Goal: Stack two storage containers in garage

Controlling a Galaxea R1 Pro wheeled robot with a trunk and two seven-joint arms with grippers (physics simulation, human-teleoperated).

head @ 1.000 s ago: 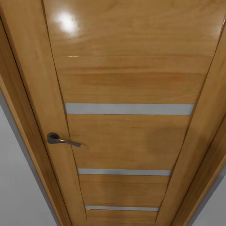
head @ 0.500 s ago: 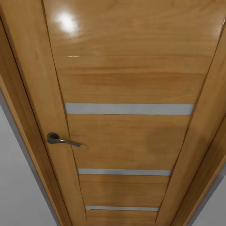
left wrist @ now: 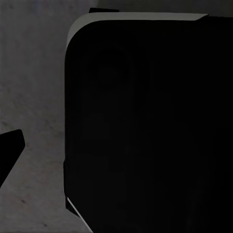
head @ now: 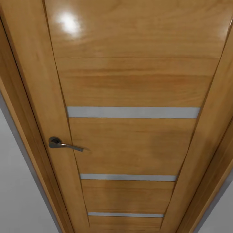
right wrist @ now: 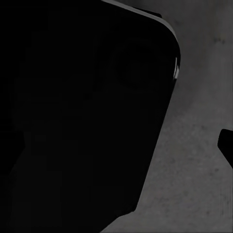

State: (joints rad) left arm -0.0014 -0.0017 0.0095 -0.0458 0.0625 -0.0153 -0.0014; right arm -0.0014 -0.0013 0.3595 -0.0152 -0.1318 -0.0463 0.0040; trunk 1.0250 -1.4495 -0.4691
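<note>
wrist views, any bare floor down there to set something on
Bare grey floor lies beside the big black body in the left wrist view, and more floor beside the black body in the right wrist view. Ahead, a shut wooden door.

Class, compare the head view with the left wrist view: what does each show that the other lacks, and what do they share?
Head view alone: a closed wooden door with three pale horizontal strips, a dark metal lever handle, its wooden frame and pale wall beside it.

Left wrist view alone: a large black rounded body over a dark grey rough floor, with a small black tip at the edge.

Shared: nothing recognisable appears in both pictures, and the storage containers appear in neither.
</note>
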